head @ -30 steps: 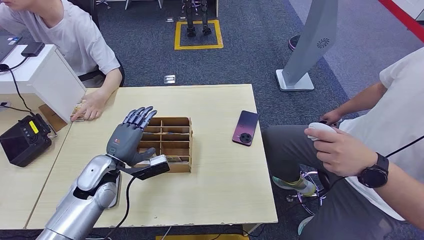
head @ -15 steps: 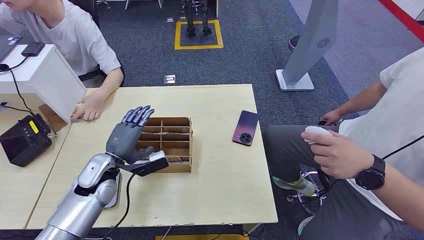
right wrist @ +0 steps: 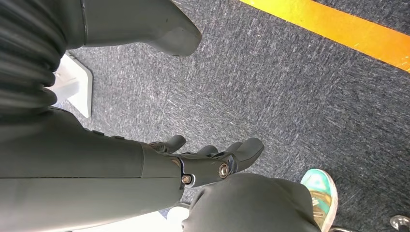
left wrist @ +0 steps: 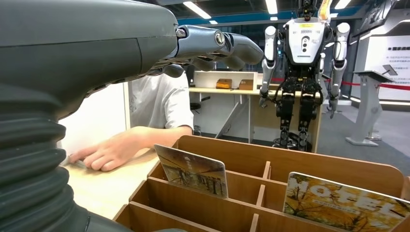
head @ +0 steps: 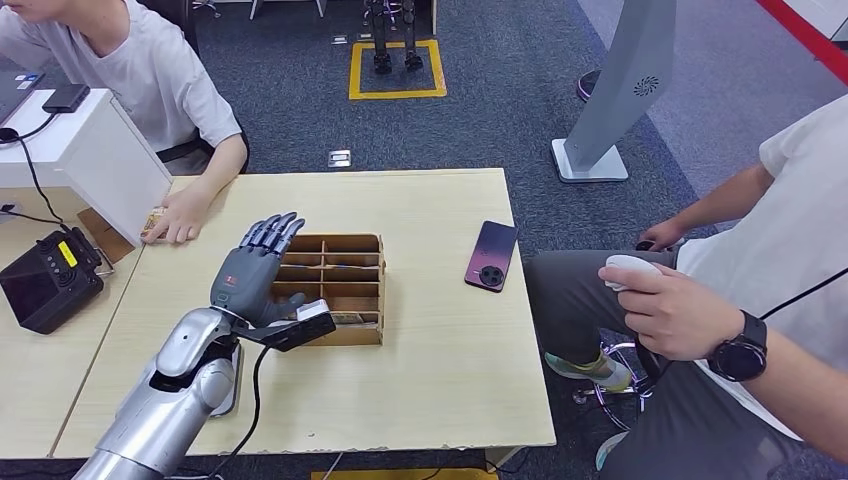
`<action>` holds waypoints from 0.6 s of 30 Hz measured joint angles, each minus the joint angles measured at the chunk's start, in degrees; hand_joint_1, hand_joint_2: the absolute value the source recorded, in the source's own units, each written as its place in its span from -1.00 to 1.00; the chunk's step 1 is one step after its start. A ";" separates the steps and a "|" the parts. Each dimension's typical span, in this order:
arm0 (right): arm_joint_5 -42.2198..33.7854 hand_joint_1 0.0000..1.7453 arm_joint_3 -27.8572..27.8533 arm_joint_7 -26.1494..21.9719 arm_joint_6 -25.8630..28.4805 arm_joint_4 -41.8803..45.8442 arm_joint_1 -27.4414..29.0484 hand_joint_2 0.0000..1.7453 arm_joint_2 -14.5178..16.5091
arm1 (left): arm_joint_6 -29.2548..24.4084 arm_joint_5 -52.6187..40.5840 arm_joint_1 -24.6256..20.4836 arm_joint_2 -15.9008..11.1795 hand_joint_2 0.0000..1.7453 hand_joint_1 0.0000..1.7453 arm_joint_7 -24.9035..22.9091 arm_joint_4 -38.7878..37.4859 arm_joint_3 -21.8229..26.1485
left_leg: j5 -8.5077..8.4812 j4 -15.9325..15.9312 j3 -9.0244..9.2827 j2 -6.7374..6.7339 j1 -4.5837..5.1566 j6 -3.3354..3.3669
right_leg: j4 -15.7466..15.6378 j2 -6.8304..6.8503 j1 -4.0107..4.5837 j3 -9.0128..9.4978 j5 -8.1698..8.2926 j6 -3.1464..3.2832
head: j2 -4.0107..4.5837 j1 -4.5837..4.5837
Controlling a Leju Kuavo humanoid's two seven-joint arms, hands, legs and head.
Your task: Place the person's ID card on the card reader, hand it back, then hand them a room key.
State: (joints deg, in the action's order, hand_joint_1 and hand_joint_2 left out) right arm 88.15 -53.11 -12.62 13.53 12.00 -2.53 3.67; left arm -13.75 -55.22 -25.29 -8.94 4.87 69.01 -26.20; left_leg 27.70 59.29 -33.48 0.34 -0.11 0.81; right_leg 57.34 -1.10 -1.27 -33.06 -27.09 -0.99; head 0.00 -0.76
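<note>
left hand (head: pixel 248 282) slightly lower-left than a second ago, fingers apart, holding nothing, over card box (head: pixel 362 300) left edge | right hand (right wrist: pixel 212 162) hangs empty, fingers loosely spread | key cards (left wrist: pixel 192 170) upright in box | phone (head: pixel 491 256) right of centre on tan table (head: pixel 440 370) | person's hand (head: pixel 178 217) upper left | dark carpet

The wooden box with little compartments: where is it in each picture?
Head view: the wooden compartment box sits mid-table, under the left hand.
Left wrist view: it fills the lower right, with cards standing in it.
Right wrist view: not in it.
Shared landmark: the left hand's fingers.
</note>
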 joint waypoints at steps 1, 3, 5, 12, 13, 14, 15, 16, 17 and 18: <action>0.00 -1.00 0.00 0.01 0.00 0.00 0.00 1.00 0.00 | -0.11 -0.18 -0.01 0.00 1.00 -1.00 -0.02 -0.10 0.04 | 0.00 0.00 0.00 0.00 0.00 0.00 | 0.00 0.00 0.00 0.00 0.00 0.00 | 0.00 0.00; 0.00 -1.00 0.00 0.01 0.00 0.00 0.00 1.00 0.00 | -0.25 -0.57 -0.03 0.00 1.00 -1.00 -0.11 -0.25 0.19 | 0.00 0.00 0.00 0.00 0.00 0.00 | 0.00 0.00 0.00 0.00 0.00 0.00 | 0.00 0.00; 0.00 -1.00 0.00 0.01 0.00 0.00 0.00 1.00 0.00 | -0.45 -0.92 -0.06 0.01 1.00 -1.00 -0.25 -0.42 0.38 | 0.00 0.00 0.00 0.00 0.00 0.00 | 0.00 0.00 0.00 0.00 0.00 0.00 | 0.00 0.00; 0.02 -1.00 0.00 -0.05 0.00 -0.02 -0.01 1.00 0.00 | -1.16 -1.70 -0.20 0.05 1.00 -1.00 -0.60 -1.03 0.81 | 0.00 0.00 0.00 0.00 0.00 0.00 | 0.00 0.00 0.00 0.00 0.00 0.00 | 0.00 0.00; 0.02 -1.00 0.00 -0.07 0.00 -0.02 -0.01 1.00 0.00 | -1.24 -1.81 -0.25 0.06 1.00 -1.00 -0.62 -1.11 0.82 | 0.00 0.00 0.00 0.00 0.00 0.00 | 0.00 0.00 0.00 0.00 0.00 0.00 | 0.00 0.00; 0.02 -1.00 0.00 -0.07 0.00 -0.02 -0.01 1.00 0.00 | -1.36 -1.97 -0.30 0.07 1.00 -1.00 -0.66 -1.20 0.82 | 0.00 0.00 0.00 0.00 0.00 0.00 | 0.00 0.00 0.00 0.00 0.00 0.00 | 0.00 0.00; 0.02 -1.00 0.00 -0.07 0.00 -0.02 -0.01 1.00 0.00 | -1.51 -2.16 -0.36 0.07 1.00 -1.00 -0.70 -1.31 0.82 | 0.00 0.00 0.00 0.00 0.00 0.00 | 0.00 0.00 0.00 0.00 0.00 0.00 | 0.00 0.00; 0.02 -1.00 0.00 -0.07 0.00 -0.02 -0.01 1.00 0.00 | -1.64 -2.31 -0.42 0.07 1.00 -1.00 -0.74 -1.41 0.82 | 0.00 0.00 0.00 0.00 0.00 0.00 | 0.00 0.00 0.00 0.00 0.00 0.00 | 0.00 0.00; 0.02 -1.00 0.00 -0.06 0.00 -0.02 -0.01 1.00 0.00 | -1.76 -2.44 -0.48 0.07 1.00 -1.00 -0.76 -1.52 0.82 | 0.00 0.00 0.00 0.00 0.00 0.00 | 0.00 0.00 0.00 0.00 0.00 0.00 | 0.00 0.00; 0.02 -1.00 0.00 -0.07 0.00 -0.02 -0.01 1.00 0.00 | -1.85 -2.53 -0.54 0.07 1.00 -1.00 -0.77 -1.63 0.82 | 0.00 0.00 0.00 0.00 0.00 0.00 | 0.00 0.00 0.00 0.00 0.00 0.00 | 0.00 0.00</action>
State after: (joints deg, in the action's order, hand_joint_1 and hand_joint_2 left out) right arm 88.17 -53.11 -12.69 13.53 11.98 -2.54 3.67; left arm -15.60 -57.75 -25.83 -8.87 4.10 67.38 -25.38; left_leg 27.69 59.29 -33.48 0.34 -0.11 0.81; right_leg 57.34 -1.10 -1.27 -33.06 -27.09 -0.99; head 0.00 -0.77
